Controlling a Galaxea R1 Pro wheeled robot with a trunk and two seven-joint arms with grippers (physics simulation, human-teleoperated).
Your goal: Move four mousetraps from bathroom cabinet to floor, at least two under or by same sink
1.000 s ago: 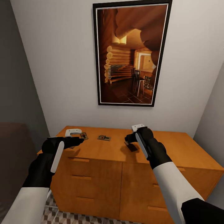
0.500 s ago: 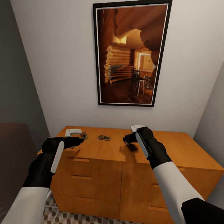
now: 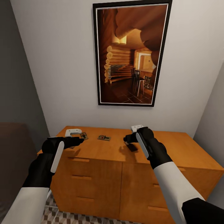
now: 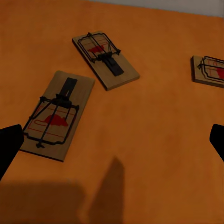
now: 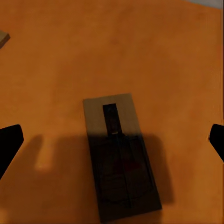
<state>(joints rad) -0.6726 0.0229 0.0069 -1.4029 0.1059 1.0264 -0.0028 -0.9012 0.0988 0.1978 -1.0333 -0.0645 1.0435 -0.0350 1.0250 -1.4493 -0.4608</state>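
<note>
From the head camera I am facing the cabinet (image 3: 130, 165), its orange-brown top carrying the mousetraps below a framed picture (image 3: 130, 53) of a log-cabin interior on the pale wall. A strip of bathroom floor (image 3: 59, 214) with cube-pattern tiles shows at about 7 o'clock, at the cabinet's foot.

My left hand (image 3: 81, 140) hovers over the cabinet top at roughly 9 o'clock of it. Through its wrist camera the two dark fingertips (image 4: 9, 144) sit far apart at the picture's edges, so this hand is spread wide and carries nothing. Between them lie two mousetraps flat on the wood: the near mousetrap (image 4: 56, 114) and, just beyond it, the second mousetrap (image 4: 105, 59), close together but not touching. A third mousetrap (image 4: 209, 71) lies well apart from those, cut by the frame edge; in the head view it sits near the cabinet's middle.

My right hand (image 3: 126, 139) hangs over the fourth mousetrap (image 5: 120, 154), which lies flat in the arm's shadow. Its fingertips (image 5: 9, 142) are likewise wide apart, on either side of the trap and clear of it.
</note>
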